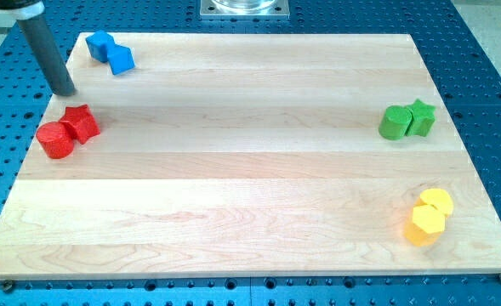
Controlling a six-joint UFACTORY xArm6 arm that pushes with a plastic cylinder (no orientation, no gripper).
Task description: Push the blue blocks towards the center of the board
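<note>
Red star (82, 122) and red cylinder (55, 140) sat touching just below our tip (65, 91); two blue blocks (110, 53) lay up-right on the pale wooden surface (233, 170); no hand showed.

My arm is one dark rod (48, 53) that comes down from the view's top left corner. It leans a little, so its lower end sits further to the view's right than its upper end. My tip (65, 92) is at the left edge of the counter (250, 170), and nothing touches it.
</note>
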